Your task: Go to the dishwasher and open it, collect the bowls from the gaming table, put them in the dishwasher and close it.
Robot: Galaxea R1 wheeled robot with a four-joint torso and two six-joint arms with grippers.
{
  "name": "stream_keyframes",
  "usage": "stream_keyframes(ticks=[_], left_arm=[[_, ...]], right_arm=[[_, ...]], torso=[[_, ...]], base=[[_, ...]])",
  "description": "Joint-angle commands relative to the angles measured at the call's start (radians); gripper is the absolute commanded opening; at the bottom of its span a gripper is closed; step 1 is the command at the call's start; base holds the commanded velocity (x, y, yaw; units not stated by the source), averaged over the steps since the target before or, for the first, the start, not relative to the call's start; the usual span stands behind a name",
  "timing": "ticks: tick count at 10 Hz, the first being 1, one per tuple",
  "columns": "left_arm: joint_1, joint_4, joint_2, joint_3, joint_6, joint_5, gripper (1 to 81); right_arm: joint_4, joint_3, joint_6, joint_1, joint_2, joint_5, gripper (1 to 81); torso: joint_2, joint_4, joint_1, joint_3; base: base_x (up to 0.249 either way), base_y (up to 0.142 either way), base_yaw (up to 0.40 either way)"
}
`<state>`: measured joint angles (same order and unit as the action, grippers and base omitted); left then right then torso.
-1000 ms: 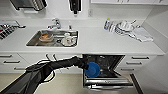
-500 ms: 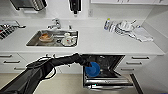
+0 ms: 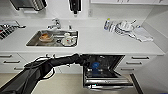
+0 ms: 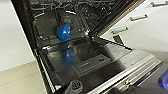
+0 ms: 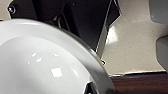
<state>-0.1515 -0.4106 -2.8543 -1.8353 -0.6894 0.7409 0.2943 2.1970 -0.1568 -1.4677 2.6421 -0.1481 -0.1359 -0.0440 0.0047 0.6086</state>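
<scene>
The dishwasher (image 3: 107, 78) stands open under the white counter, its door lowered toward me. A solid blue bowl (image 3: 94, 66) sits low in its dark tub. My left arm reaches in from the left, and my left gripper (image 3: 86, 60) is at the left edge of the opening, a little apart from the bowl. In the left wrist view the blue bowl (image 4: 63, 32) rests below the wire rack, mirrored in the glossy inner door (image 4: 100, 62). A pale bowl (image 5: 37, 62) looms close in the right wrist view, held over the floor by my right gripper (image 5: 90, 88). The gaming table is out of view.
The sink (image 3: 32, 43) holds an orange dish (image 3: 46, 37) and a white cup (image 3: 67, 38). Stacked dishes and a cloth (image 3: 127, 27) lie on the counter at the right. White drawers (image 3: 140, 58) flank the dishwasher. The lowered door juts out over the beige floor (image 3: 65, 85).
</scene>
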Motion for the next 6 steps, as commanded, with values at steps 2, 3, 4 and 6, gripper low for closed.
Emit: stream_keyframes(ticks=[2,3,4,6], left_arm=[[-0.041,-0.002,0.269,0.323,0.005,0.018,81.1],[-0.119,-0.013,0.338,0.378,0.008,0.009,81.1],[-0.199,-0.063,0.406,0.438,0.004,-0.014,81.1],[-0.357,-0.183,0.495,0.496,0.001,-0.024,81.1]], right_arm=[[-0.009,-0.333,-0.004,0.065,-0.272,0.079,1.0],[-0.001,-0.409,-0.003,0.104,-0.341,0.079,1.0],[0.008,-0.490,0.000,0.146,-0.419,0.082,1.0],[0.045,-0.609,0.000,0.236,-0.553,0.094,1.0]], torso=[[0.000,0.000,0.000,0.000],[0.000,0.000,0.000,0.000],[0.000,0.000,0.000,0.000],[0.000,0.000,0.000,0.000]], base=[[0.000,0.000,0.000],[0.000,0.000,0.000],[0.000,0.000,0.000],[0.000,0.000,0.000]])
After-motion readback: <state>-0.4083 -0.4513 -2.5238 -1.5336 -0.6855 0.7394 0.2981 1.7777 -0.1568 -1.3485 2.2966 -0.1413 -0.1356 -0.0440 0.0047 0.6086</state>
